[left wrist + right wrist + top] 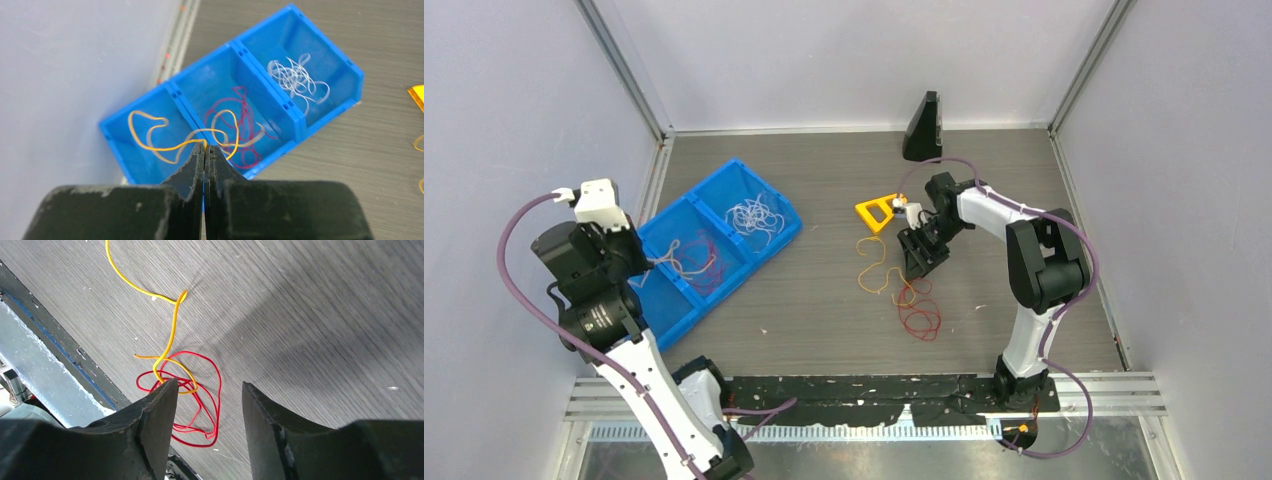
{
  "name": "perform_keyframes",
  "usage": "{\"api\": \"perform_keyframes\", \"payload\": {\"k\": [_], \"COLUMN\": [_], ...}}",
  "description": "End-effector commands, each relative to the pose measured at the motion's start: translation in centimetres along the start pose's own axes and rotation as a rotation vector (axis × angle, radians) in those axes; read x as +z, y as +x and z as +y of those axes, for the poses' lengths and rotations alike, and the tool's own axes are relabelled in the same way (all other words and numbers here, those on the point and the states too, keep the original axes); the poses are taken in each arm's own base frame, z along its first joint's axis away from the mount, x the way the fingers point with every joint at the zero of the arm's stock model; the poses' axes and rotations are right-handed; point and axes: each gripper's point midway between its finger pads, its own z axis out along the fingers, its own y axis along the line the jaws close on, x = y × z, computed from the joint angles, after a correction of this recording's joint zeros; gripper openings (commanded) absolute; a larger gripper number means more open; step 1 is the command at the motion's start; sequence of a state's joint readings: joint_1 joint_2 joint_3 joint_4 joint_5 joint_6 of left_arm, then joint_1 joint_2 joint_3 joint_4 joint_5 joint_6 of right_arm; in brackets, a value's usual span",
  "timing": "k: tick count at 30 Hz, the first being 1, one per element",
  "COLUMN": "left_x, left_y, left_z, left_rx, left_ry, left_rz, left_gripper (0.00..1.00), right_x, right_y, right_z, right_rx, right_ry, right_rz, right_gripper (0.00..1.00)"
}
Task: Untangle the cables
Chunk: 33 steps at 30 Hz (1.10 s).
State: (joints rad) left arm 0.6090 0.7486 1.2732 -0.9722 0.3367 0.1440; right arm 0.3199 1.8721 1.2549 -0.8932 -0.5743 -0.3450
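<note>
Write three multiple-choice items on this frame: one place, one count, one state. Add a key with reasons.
1. In the left wrist view, where do the white cables lie alone?
A. right end compartment of the blue bin
B. its middle compartment
C. its left end compartment

2. How many compartments has the blue bin?
A. two
B. three
C. four

3. The right gripper is:
A. shut on a cable
B. shut on nothing
C. open above the red cable

Key: 1 A, only white loops show in that end compartment. 2 B, two dividers split it in three. 3 C, its fingers stand apart and hold nothing.
</note>
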Motion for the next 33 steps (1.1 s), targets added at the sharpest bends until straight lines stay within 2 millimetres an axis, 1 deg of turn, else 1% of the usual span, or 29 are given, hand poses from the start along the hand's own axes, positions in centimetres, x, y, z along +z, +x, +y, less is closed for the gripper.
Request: {"api": "perform_keyframes", "payload": {"k": [1,2,3,4,5,6,7,8,9,11,13,16,19,22,26,29,31,32,33], "left_x": [-3.4,-4.0,-4.5,-4.9,-5.3,-5.6,-5.8,-6.0,-6.1,-6.0,-5.3,-3.3,-0.5,2.1,4.8,6.3,7.1,7.2,7.1], "left_y": [-4.5,-5.2,-5.6,-5.8,-6.1,-6.2,-6.4,-6.3,-6.2,-5.7,-4.9,-3.6,-1.9,0.5,4.2,6.9,9.0,9.9,10.2], "left_z": [1.8,2.6,3.2,3.7,4.1,4.3,4.4,4.6,4.8,5.5,6.3,6.8,6.2,5.6,5.5,4.5,5.0,5.3,5.5], "left_rx": [0.115,0.130,0.144,0.158,0.172,0.189,0.204,0.212,0.216,0.229,0.241,0.252,0.237,0.203,0.188,0.160,0.122,0.106,0.095], "left_ry": [-0.125,-0.171,-0.208,-0.242,-0.265,-0.280,-0.287,-0.297,-0.311,-0.342,-0.366,-0.359,-0.286,-0.209,-0.158,-0.084,-0.101,-0.116,-0.128], "left_rz": [-0.105,-0.116,-0.115,-0.117,-0.121,-0.126,-0.127,-0.120,-0.111,-0.081,-0.052,-0.026,-0.009,0.046,0.138,0.200,0.282,0.326,0.356], "left_gripper": [0.00,0.00,0.00,0.00,0.00,0.00,0.00,0.00,0.00,0.00,0.00,0.00,0.00,0.00,0.00,0.00,0.00,0.00,0.00], "right_x": [-1.6,-1.9,-2.1,-2.2,-2.4,-2.4,-2.4,-2.4,-2.3,-2.1,-2.0,-1.8,-1.8,-1.8,-1.9,-1.7,-1.7,-1.8,-1.9], "right_y": [-1.4,-1.7,-2.1,-2.0,-2.3,-2.1,-2.2,-2.1,-2.0,-1.7,-1.4,-1.2,-1.4,-1.4,-1.0,-0.9,-0.8,-0.9,-0.9], "right_z": [0.8,0.8,0.8,0.8,0.8,0.8,0.8,0.9,0.8,0.8,0.6,0.3,0.1,0.1,0.2,0.2,0.3,0.2,0.2], "right_rx": [-0.048,-0.055,-0.061,-0.062,-0.067,-0.063,-0.064,-0.060,-0.063,-0.062,-0.062,-0.063,-0.069,-0.072,-0.072,-0.070,-0.069,-0.072,-0.075], "right_ry": [-0.008,-0.005,0.000,0.001,0.003,-0.001,-0.004,-0.007,-0.008,-0.010,-0.009,-0.006,-0.001,0.004,0.006,0.003,0.002,0.004,0.005], "right_rz": [-0.023,-0.026,-0.032,-0.024,-0.026,-0.016,-0.012,-0.005,-0.001,0.015,0.025,0.037,0.039,0.039,0.040,0.039,0.038,0.037,0.035], "right_gripper": [0.60,0.61,0.65,0.67,0.75,0.80,0.94,0.99,0.97,0.96,0.95,0.95,0.95,0.95,0.95,0.95,0.95,0.95,0.95]}}
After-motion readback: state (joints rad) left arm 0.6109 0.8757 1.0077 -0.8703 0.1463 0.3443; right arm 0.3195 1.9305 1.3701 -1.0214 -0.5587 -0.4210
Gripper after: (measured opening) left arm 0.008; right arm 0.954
